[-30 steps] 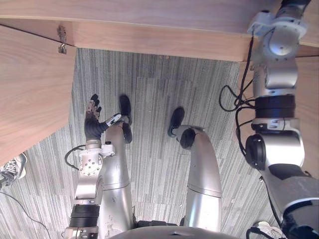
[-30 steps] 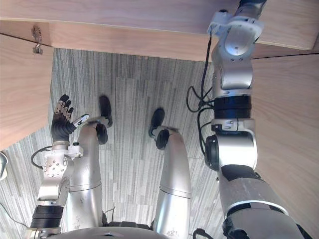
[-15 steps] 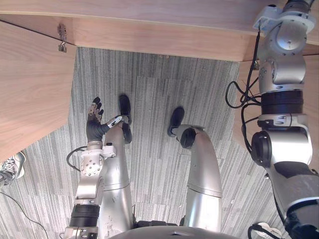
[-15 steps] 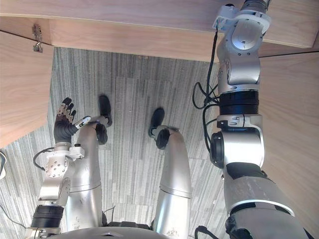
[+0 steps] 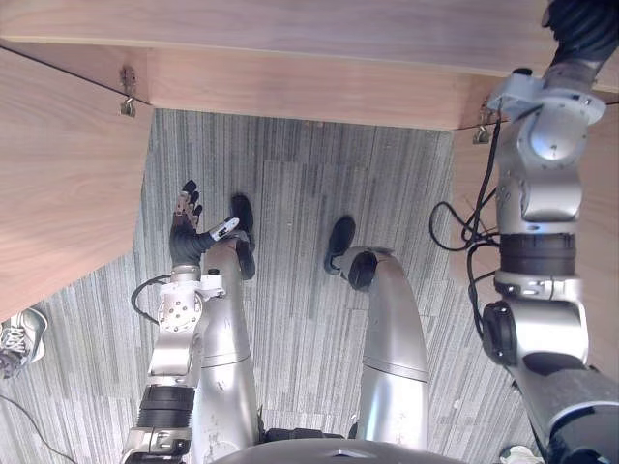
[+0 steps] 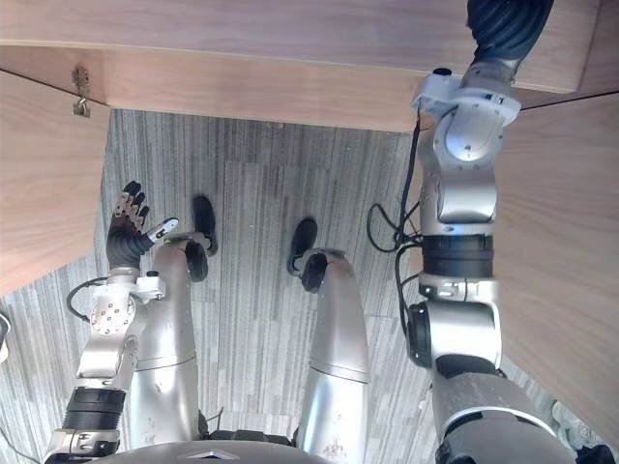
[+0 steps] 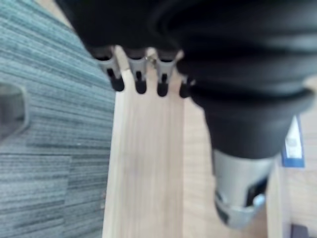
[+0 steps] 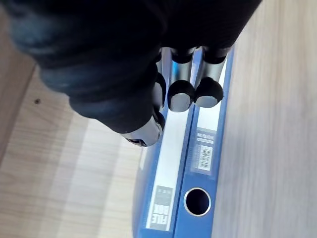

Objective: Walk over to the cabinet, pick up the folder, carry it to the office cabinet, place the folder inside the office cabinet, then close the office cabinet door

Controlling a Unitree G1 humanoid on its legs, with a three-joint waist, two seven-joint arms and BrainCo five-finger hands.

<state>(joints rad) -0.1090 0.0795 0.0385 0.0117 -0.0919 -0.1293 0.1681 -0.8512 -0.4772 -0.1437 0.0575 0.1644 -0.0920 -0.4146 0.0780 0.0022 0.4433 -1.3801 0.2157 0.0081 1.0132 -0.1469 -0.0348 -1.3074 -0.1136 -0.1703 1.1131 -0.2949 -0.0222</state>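
Grey striped carpet (image 5: 290, 193) runs under the open wooden cabinet (image 5: 290, 87) in front of me, with its left door (image 5: 58, 193) and right door (image 6: 571, 242) swung out to either side. Over the last second my right arm has slid lower in the head views, by more than the slight shift of the whole picture, so its dark wrist cover now shows at the top edge. I read that as the arm easing back a little from the shelf. The right hand (image 8: 181, 79) has its fingers curled in front of the spines of the blue folders (image 8: 198, 163), thumb alongside, but holds nothing, so I judge the folder already released. The folder lies flat, stacked with another, in the cabinet between pale wooden panels; I can't tell what else is in there. My left hand (image 5: 182, 237) hangs low, fingers straight, holding nothing. Both doors are open.
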